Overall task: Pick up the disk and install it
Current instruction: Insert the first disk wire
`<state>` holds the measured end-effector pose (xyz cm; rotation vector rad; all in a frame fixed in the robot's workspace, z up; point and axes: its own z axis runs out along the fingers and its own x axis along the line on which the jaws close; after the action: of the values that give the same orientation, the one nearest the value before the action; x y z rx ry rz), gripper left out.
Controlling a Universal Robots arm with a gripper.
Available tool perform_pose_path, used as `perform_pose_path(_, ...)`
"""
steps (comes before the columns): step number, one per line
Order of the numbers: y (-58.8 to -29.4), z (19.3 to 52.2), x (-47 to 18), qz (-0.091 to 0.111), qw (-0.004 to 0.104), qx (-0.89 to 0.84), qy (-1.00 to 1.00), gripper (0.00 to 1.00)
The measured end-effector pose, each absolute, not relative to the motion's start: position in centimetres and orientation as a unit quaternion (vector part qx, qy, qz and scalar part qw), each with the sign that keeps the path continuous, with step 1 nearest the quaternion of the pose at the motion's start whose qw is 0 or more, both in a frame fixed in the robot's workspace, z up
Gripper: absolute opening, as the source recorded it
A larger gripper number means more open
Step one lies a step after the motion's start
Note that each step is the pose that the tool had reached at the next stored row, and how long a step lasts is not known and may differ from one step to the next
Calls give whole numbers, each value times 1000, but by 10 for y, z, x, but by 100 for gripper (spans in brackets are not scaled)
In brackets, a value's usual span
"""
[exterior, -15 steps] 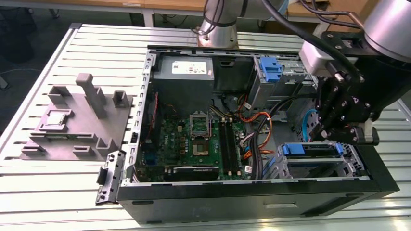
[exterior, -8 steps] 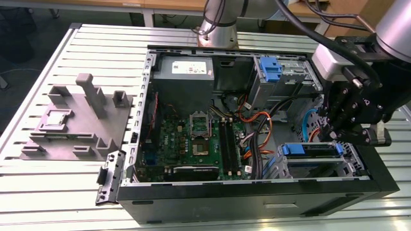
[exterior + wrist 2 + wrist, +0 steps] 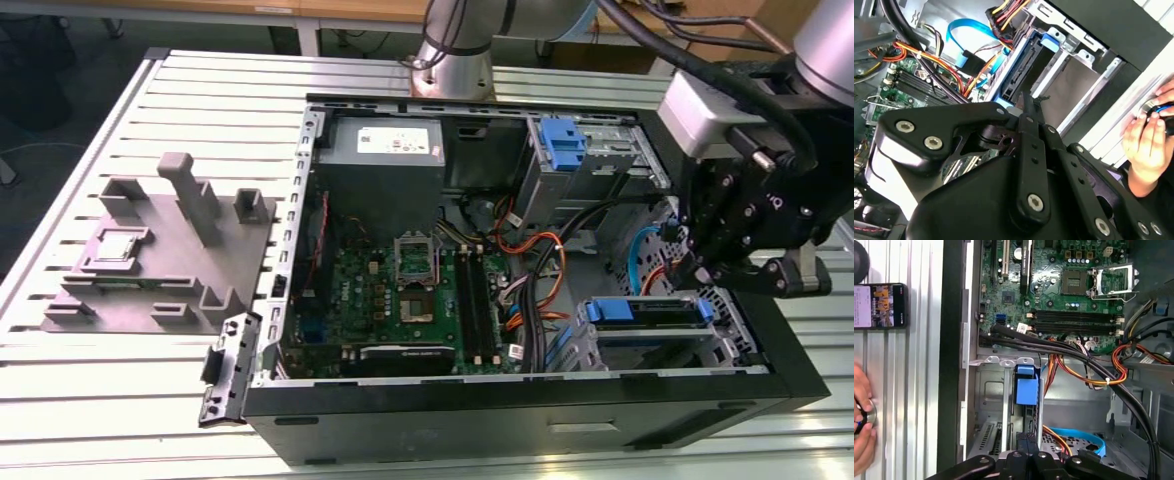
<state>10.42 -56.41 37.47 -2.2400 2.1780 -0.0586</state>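
The disk (image 3: pixel 646 311) sits in the lower drive bay at the front corner of the open computer case (image 3: pixel 534 400), on the exterior view's right, its blue rail end facing up. In both wrist views it shows as a blue-railed slab (image 3: pixel 1019 67) with a blue tab (image 3: pixel 1027 388) standing in the metal cage. My black gripper (image 3: pixel 703 268) hangs just above and beside that bay. Its fingers look shut, with nothing seen between them. The tips (image 3: pixel 1026 102) are close to the disk's blue end; contact is not clear.
A second blue bracket (image 3: pixel 562 140) stands in the upper cage beside the grey power supply (image 3: pixel 384 145). Orange and black cables (image 3: pixel 541 270) cross beside the motherboard (image 3: pixel 400 300). A grey fixture (image 3: pixel 160 250) lies left of the case. A person's hand (image 3: pixel 1146 137) and a phone (image 3: pixel 880 305) rest on the table.
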Motion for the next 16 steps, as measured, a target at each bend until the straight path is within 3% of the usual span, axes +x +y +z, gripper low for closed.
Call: perform_pose_path(16, -563, 374, 118, -19, 10, -753, 657, 10)
